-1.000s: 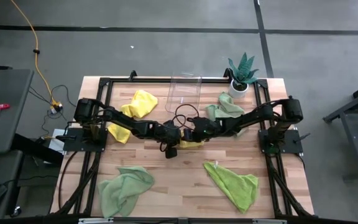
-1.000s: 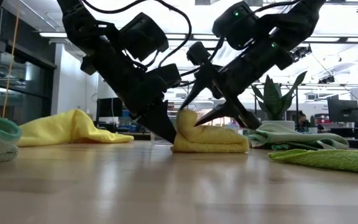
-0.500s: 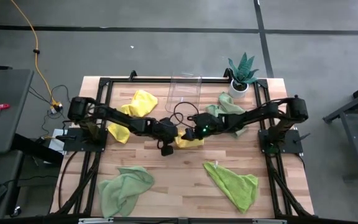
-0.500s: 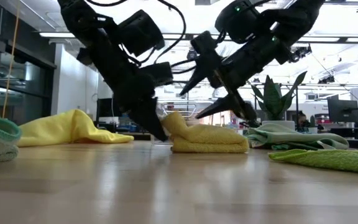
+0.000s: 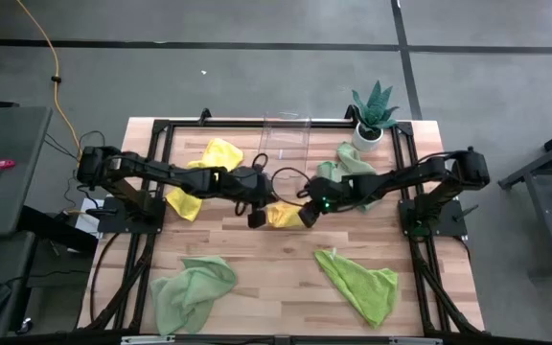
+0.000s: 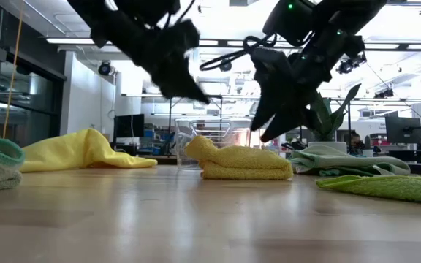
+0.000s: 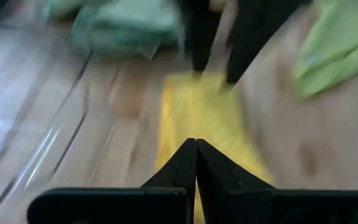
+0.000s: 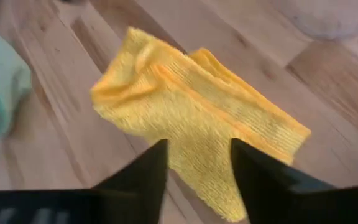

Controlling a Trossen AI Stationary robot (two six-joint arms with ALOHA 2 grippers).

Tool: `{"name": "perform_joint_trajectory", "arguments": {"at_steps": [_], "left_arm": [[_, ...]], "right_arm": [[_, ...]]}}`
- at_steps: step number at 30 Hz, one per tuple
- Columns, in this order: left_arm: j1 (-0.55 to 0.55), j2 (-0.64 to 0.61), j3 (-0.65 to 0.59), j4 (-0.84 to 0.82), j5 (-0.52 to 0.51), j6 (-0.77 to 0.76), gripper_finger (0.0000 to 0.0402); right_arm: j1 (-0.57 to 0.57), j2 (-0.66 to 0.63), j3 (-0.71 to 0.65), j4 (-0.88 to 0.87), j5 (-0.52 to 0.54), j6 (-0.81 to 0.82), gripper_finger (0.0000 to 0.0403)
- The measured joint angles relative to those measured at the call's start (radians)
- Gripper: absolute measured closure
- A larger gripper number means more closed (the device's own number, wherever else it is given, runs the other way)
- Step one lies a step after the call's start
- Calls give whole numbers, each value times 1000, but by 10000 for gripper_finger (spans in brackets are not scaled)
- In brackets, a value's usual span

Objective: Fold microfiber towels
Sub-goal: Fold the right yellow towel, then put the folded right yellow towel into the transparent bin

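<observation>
Folded yellow towel (image 5: 284, 215) lying free at the table (image 5: 276, 278) centre, left claw (image 5: 256, 219) shut and right claw (image 5: 305, 217) parted, both raised clear above it, clear bin (image 5: 285, 140) just behind, bare wood in front between two green towels (image 5: 192, 290).

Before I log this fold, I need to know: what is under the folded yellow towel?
The folded yellow towel lies on the bare wooden table. Anything beneath it is covered.
</observation>
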Motion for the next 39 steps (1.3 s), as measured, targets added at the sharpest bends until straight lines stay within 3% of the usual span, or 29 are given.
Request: {"name": "perform_joint_trajectory", "arguments": {"at_steps": [4,6,10,15,20,30,35,39], "left_arm": [[-13,49,-1,91,46,-9,401],[-19,95,0,114,46,-22,401],[-30,190,-1,123,45,-68,401],[-35,290,0,140,38,-90,401],[-17,300,1,114,33,-106,401],[3,199,0,96,26,-62,401],[15,75,0,-6,39,-20,401],[30,-50,0,-97,72,-3,401]], "right_arm": [[19,32,0,15,18,-8,369],[22,45,-1,29,42,-7,391],[17,52,-1,25,62,10,376],[11,52,-1,8,59,-19,399],[10,52,-1,-49,63,-12,394],[-15,-24,-1,-158,87,-12,400],[-30,-95,-1,-295,45,58,396],[-34,-140,-38,-327,-7,115,369]]}}
